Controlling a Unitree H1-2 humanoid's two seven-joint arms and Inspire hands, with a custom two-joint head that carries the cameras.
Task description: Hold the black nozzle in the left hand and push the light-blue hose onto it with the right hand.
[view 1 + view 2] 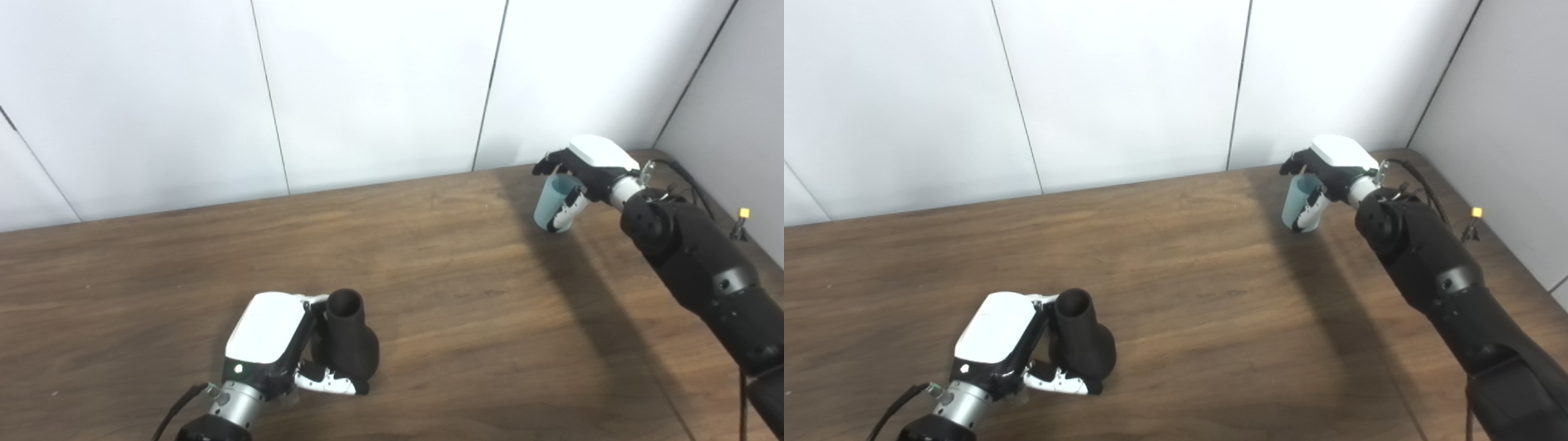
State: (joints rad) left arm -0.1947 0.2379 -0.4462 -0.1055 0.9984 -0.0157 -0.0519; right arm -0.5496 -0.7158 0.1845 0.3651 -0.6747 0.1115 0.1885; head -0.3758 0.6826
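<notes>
**A:** Where does the black nozzle (pixel 346 334) stand, taking it as the landmark for everything else?

**B:** It stands upright on the wooden table (pixel 429 257), near the front edge, wide base down and narrow open mouth pointing up. The left hand (pixel 275 343) sits right against its left side, fingers curled round the lower body and thumb lying along the base in front — it looks closed on the nozzle, gripping it.

**A:** And the light-blue hose (pixel 553 205)?

**B:** Well away from the nozzle, off to its right and toward the back wall. It is a short tube piece, roughly upright with a slight tilt, its lower end at or just above the tabletop; which one cannot be told. The right hand (pixel 579 184) is at it from the right, thumb in front and fingers stretched out over its top, so that hand is not yet closed on the hose.

**A:** So what does the next move turn on?

**B:** The gap and the axes. From the hose the nozzle lies forward and to the left, across a bare stretch of table. Both long axes run close to vertical, so the hose probably has to travel over and come down onto the nozzle's mouth end-on — or the left hand tips the nozzle toward it. The right hand has the distance to cover; the left is already at its part.
</notes>
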